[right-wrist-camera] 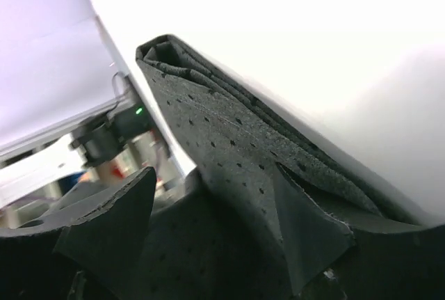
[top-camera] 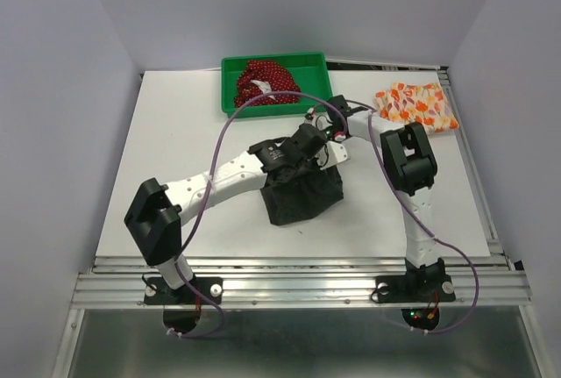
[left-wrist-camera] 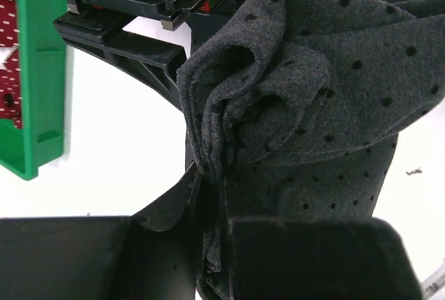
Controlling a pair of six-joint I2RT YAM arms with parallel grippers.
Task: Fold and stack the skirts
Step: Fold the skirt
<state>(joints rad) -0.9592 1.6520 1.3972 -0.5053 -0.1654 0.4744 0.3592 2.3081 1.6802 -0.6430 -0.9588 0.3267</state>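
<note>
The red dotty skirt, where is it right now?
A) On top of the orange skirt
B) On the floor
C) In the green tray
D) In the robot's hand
C: the red dotty skirt lies bunched up inside the green tray at the back of the table, with neither arm touching it.

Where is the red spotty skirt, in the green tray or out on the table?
In the tray. The red spotty skirt lies crumpled inside the green tray, within its walls, not folded.
</note>
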